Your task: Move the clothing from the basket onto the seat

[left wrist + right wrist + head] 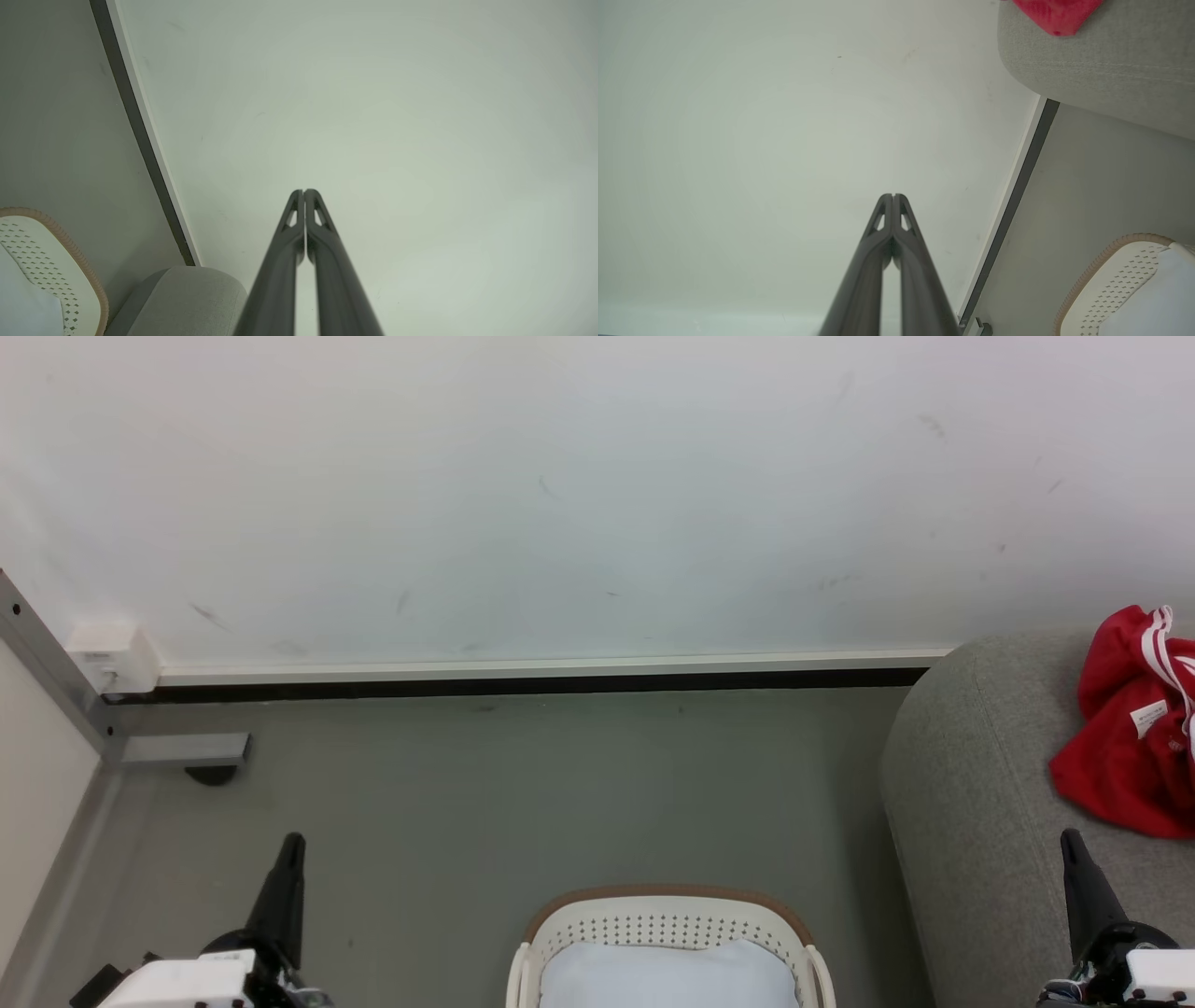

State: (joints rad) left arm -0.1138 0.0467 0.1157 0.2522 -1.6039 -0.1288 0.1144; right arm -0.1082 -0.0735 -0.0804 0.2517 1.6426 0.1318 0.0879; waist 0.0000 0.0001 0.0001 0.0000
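Red clothing (1130,728) with white stripes lies bunched on the grey seat (971,803) at the right edge; a corner of the clothing (1057,14) also shows on the seat (1106,65) in the right wrist view. The white basket (667,924) with a brown rim stands on the floor at bottom centre, holding a pale bluish-white pad (667,975). My left gripper (291,845) is shut and empty at the lower left, tips together (303,191). Over the seat's front, my right gripper (1070,840) is shut with nothing in it (893,196).
A white wall (560,495) with a dark skirting strip (523,686) runs behind the grey floor (485,793). A metal frame post and bracket (182,749) stand at the left. The basket (51,261) and seat corner (187,298) show low in the left wrist view.
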